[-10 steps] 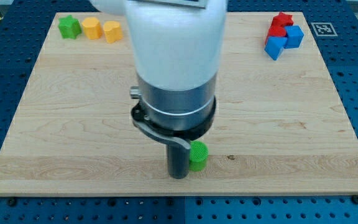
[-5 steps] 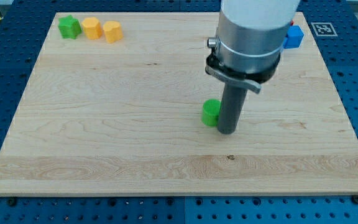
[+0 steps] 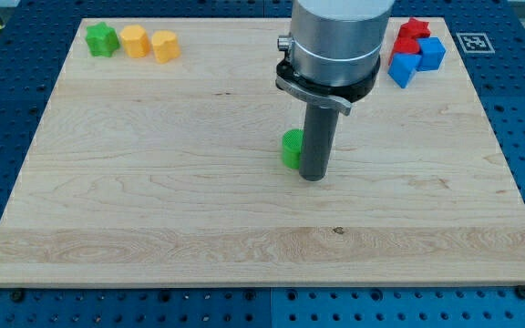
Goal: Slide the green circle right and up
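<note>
The green circle is a small round green block near the middle of the wooden board. My tip stands right beside it on its right side, touching or nearly touching, and the rod hides the block's right edge. The arm's body rises from there toward the view's top.
A green block and two orange-yellow blocks sit in a row at the top left. A cluster of red and blue blocks sits at the top right.
The green circle has moved up the board from near the bottom edge. My tip went from its left side to its right side and has drifted up and left with it.
</note>
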